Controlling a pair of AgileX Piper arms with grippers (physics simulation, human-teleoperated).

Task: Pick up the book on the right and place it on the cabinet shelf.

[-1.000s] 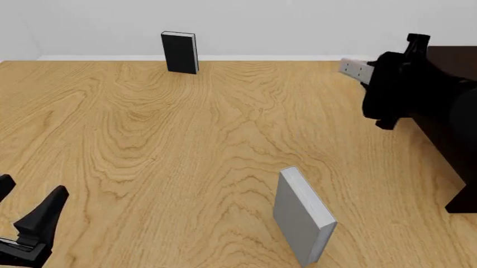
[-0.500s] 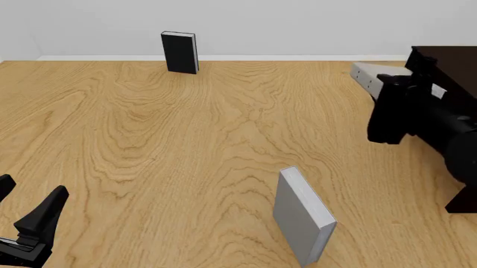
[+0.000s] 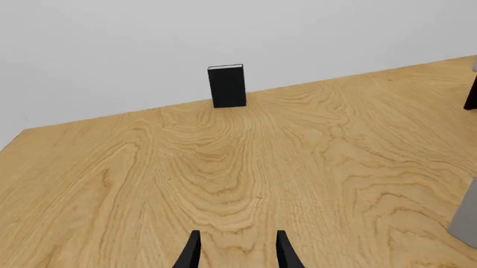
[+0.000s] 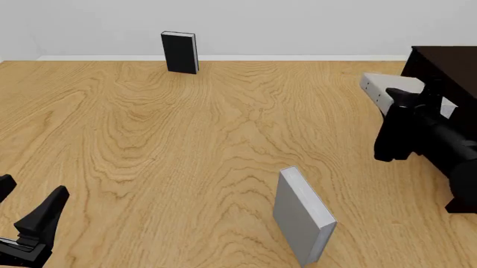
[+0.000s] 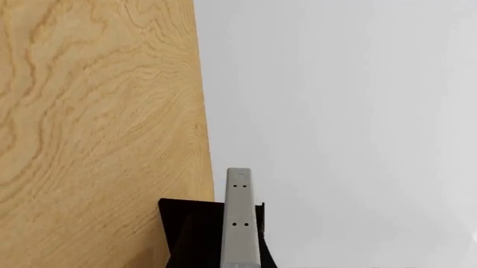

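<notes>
Front view. The right gripper [image 4: 408,100], at about 3 o'clock on the table [image 4: 186,145], clamps the book [image 4: 381,89], a light-grey hardcover held off the tabletop and lying roughly level, its free end pointing toward 11 o'clock. Just beside it, at the 2 o'clock edge, stands the very dark cabinet [image 4: 439,64]; the shelf board inside it cannot be made out here. A second grey book [image 4: 302,216] stands upright at about 5 o'clock, well apart from both arms, and a black book [image 4: 180,52] stands upright near 12 o'clock against the wall [image 4: 298,25].

The left gripper [image 4: 26,215], at about 8 o'clock, hangs above bare wood with its fingers spread and nothing between them (the left wrist view shows the two fingertips [image 3: 191,252] apart).

Right wrist view. The book's [image 5: 240,218] narrow edge sits between the dark fingers.
</notes>
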